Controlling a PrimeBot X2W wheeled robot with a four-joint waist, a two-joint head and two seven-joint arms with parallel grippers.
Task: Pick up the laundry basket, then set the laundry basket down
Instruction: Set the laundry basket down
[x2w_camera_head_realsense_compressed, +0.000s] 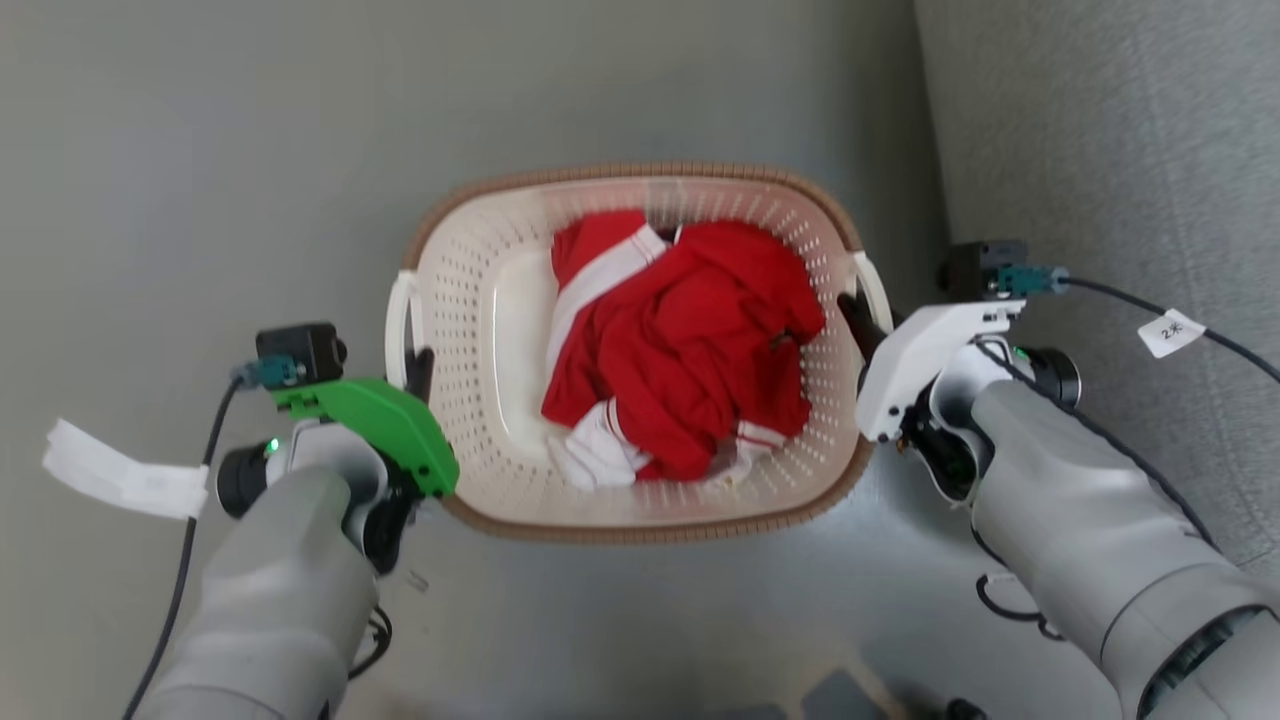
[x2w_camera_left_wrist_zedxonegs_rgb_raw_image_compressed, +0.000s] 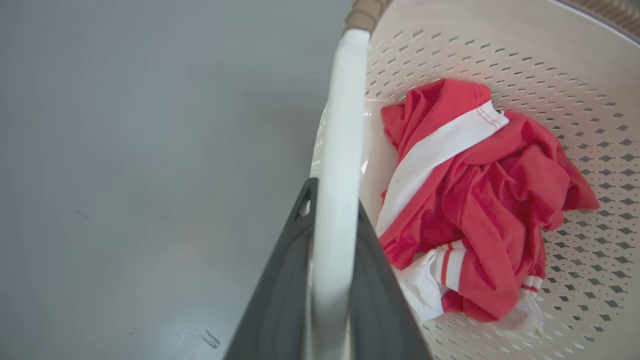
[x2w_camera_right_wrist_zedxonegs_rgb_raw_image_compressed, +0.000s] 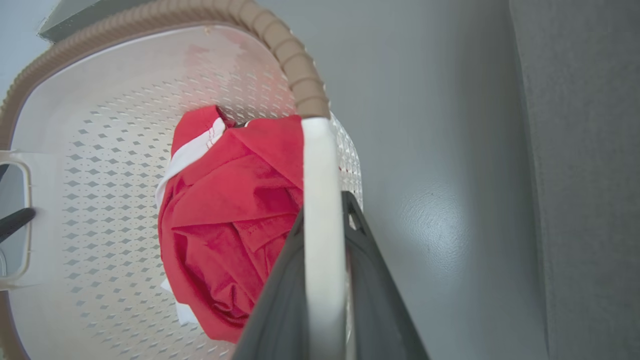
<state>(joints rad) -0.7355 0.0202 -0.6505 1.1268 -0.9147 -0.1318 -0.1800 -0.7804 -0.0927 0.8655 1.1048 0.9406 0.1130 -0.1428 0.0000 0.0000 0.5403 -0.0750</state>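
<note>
So the basket (x2w_camera_head_realsense_compressed: 640, 172) lifts level, left hand (x2w_camera_head_realsense_compressed: 418, 365) and right hand (x2w_camera_head_realsense_compressed: 850, 310) pinch its nine and three o'clock handles (x2w_camera_head_realsense_compressed: 396, 320), apparently firmly.

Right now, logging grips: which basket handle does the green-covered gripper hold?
The left handle; the left gripper clamps it, the white-covered right gripper holds the right handle.

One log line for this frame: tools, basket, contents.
left tool: shut on left handle | right tool: shut on right handle | laundry basket: upright | contents: red-and-white garment | lifted: cannot tell
</note>
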